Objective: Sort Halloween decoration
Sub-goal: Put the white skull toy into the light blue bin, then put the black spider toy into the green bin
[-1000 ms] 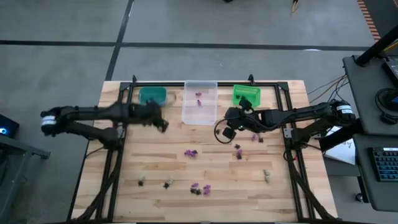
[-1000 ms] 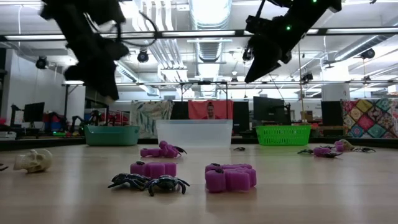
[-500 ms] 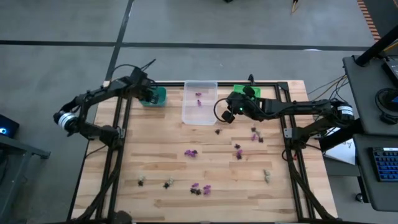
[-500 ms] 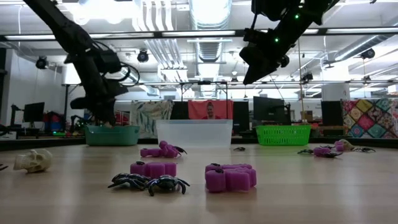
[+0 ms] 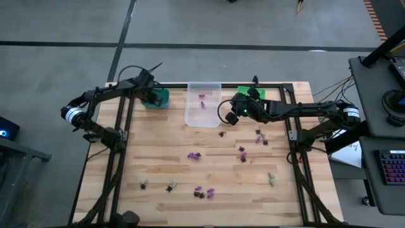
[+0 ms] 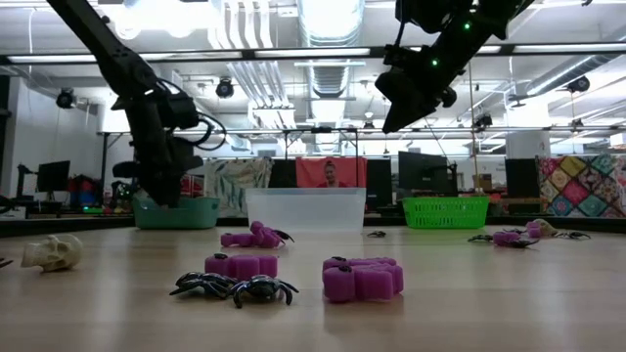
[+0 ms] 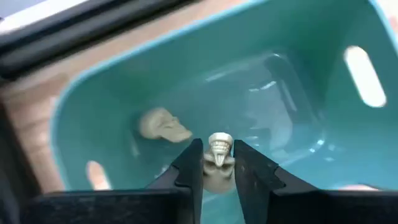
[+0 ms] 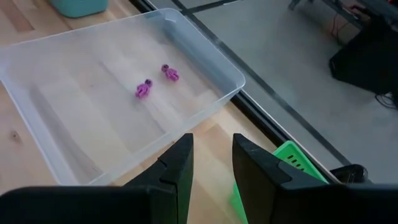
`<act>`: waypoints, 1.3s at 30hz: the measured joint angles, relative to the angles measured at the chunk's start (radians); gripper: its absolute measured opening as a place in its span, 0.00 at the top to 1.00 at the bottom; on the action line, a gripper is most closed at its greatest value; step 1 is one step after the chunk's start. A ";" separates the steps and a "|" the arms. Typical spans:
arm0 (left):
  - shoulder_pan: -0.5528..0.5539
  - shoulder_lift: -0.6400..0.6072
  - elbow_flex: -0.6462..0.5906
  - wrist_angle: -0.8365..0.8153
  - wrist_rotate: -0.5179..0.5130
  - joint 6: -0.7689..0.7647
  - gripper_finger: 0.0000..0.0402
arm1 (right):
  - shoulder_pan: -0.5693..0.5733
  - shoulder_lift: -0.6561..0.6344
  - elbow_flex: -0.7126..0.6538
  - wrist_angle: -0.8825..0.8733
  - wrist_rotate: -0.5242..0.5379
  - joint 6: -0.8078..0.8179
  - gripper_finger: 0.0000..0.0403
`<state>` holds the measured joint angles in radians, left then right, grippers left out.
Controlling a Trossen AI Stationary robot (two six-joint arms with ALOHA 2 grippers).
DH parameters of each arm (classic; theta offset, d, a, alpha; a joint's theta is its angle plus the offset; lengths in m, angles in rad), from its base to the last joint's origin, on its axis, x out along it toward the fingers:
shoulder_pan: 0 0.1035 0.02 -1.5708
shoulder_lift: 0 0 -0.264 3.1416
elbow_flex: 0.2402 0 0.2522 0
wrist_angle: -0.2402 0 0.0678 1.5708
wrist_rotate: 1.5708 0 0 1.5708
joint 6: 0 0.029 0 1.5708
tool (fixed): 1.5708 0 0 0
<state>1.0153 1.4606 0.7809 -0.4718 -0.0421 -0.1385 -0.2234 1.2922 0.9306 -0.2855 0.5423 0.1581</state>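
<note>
Two beige skulls at the teal bin [image 7: 112, 93] — one [image 7: 163, 124] inside, one [image 7: 217, 163] between left gripper [image 7: 216, 171] fingers

You see a teal bin [image 7: 298, 81] holding a pale beige skull [image 7: 160, 124], a clear bin [image 8: 74, 118] with two purple trinkets [image 8: 155, 81], and a bright green bin [image 6: 445, 211] on the light wood-plank worktop [image 5: 158, 164].

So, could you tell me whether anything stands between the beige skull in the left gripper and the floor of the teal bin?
Nothing visible does. The left gripper holds the beige skull directly over the open teal bin; another skull lies on the bin's floor off to one side.
</note>
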 joint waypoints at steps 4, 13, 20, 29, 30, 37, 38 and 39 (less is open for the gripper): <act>0.000 -0.008 0.013 0.000 -0.002 0.012 0.76 | 0.001 0.000 0.000 0.000 0.000 0.002 0.75; -0.011 -0.026 0.026 -0.025 -0.001 0.022 0.60 | 0.002 0.000 0.000 -0.001 -0.018 0.033 0.75; -0.084 -0.132 0.026 -0.015 0.000 0.022 0.60 | 0.002 0.000 0.000 -0.002 -0.146 0.097 0.75; -0.306 -0.337 0.016 0.095 0.001 -0.001 0.60 | 0.026 0.000 -0.004 0.006 -0.297 0.106 0.75; -0.337 -0.353 0.010 0.119 0.001 -0.003 0.60 | 0.035 0.000 -0.007 0.008 -0.297 0.088 0.75; -0.557 -0.411 -0.018 0.235 0.000 -0.010 0.60 | 0.124 0.000 -0.080 0.111 -0.299 0.006 0.75; -0.586 -0.411 -0.018 0.247 0.000 -0.008 0.60 | 0.137 0.000 -0.099 0.140 -0.299 -0.006 0.75; -0.614 -0.408 -0.018 0.260 -0.002 -0.004 0.60 | 0.151 0.000 -0.119 0.170 -0.299 -0.019 0.75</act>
<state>0.4008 1.0526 0.7628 -0.2123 -0.0437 -0.1423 -0.0728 1.2922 0.8112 -0.1156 0.2432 0.1389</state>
